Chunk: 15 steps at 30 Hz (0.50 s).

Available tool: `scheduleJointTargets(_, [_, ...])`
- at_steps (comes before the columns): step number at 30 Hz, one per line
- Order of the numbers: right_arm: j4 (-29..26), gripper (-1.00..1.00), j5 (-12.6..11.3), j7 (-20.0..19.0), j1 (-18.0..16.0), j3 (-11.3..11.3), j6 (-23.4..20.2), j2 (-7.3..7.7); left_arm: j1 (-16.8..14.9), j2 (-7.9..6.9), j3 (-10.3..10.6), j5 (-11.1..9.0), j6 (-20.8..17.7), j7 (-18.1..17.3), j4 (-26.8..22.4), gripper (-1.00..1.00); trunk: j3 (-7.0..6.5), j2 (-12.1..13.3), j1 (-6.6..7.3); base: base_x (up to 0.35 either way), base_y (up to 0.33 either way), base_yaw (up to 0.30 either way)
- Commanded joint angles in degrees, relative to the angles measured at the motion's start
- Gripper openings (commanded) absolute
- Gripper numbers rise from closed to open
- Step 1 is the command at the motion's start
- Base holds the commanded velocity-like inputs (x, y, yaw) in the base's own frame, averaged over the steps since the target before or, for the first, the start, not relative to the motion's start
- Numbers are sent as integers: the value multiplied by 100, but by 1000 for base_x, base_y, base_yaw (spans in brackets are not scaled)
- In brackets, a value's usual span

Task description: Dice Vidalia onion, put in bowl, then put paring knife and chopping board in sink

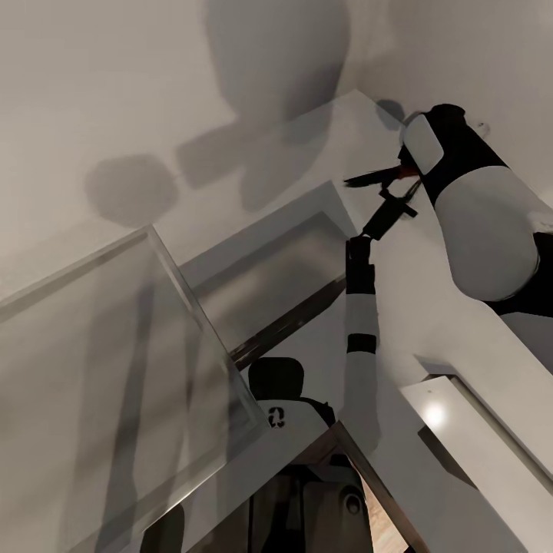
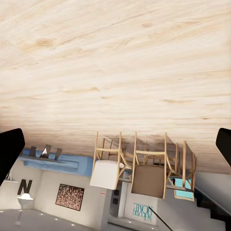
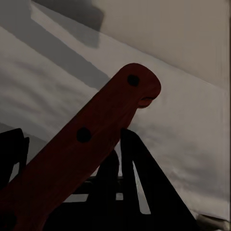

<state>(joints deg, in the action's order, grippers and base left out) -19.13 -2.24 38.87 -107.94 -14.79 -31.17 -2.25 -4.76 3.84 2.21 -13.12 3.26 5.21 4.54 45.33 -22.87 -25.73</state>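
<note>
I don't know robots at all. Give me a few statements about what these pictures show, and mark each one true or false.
1. The right gripper holds the paring knife. True.
2. The knife's handle is blue. False: it is red, with dark rivets.
3. The left wrist view shows wooden chairs above a pale wood floor, seen upside down. True.
4. The left gripper's fingers are clamped on an onion. False: they stand apart with nothing between them.
</note>
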Motion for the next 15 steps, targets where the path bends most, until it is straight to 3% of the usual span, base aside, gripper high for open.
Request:
scheduleJointTargets(1, [225, -100, -163, 15, 1, -34, 25, -3, -7, 3, 25, -44, 34, 7, 21, 100, 6, -5, -5, 0, 0, 0])
scheduleJointTargets(15, [227, -100, -171, 15, 1, -32, 23, -4, -7, -5, 24, -44, 34, 7, 21, 100, 6, -5, -5, 0, 0, 0])
